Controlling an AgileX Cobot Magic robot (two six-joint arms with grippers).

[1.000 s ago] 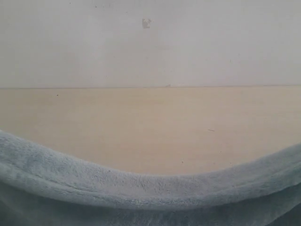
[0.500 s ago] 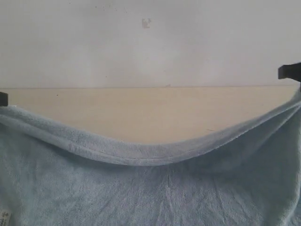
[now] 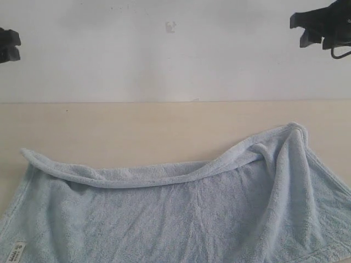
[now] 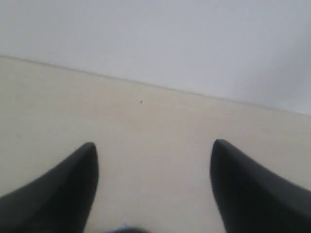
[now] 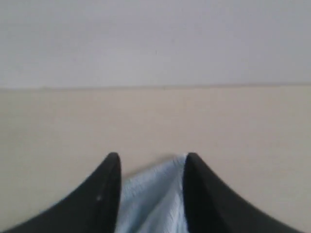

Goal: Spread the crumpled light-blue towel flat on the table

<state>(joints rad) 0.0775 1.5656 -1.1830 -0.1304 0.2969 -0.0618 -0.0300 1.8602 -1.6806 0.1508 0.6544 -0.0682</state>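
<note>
The light-blue towel (image 3: 181,213) lies on the beige table (image 3: 137,129), mostly spread out. Its far edge is rolled over in a sagging fold, and its right far corner (image 3: 293,131) is bunched up. A white label (image 3: 16,252) shows at its near left corner. My left gripper (image 3: 6,45) hangs high at the left edge, well above the towel. In the left wrist view it (image 4: 153,145) is open over bare table. My right gripper (image 3: 321,24) hangs high at the right, open. Far below it, the towel (image 5: 150,194) shows through the gap between its fingers (image 5: 151,156).
A white wall (image 3: 175,55) rises behind the table's far edge. Bare table (image 3: 109,126) runs between the towel and the wall.
The towel was hanging stretched close to the camera. It has come down onto the table, let go by both grippers, which are also lower now.
</note>
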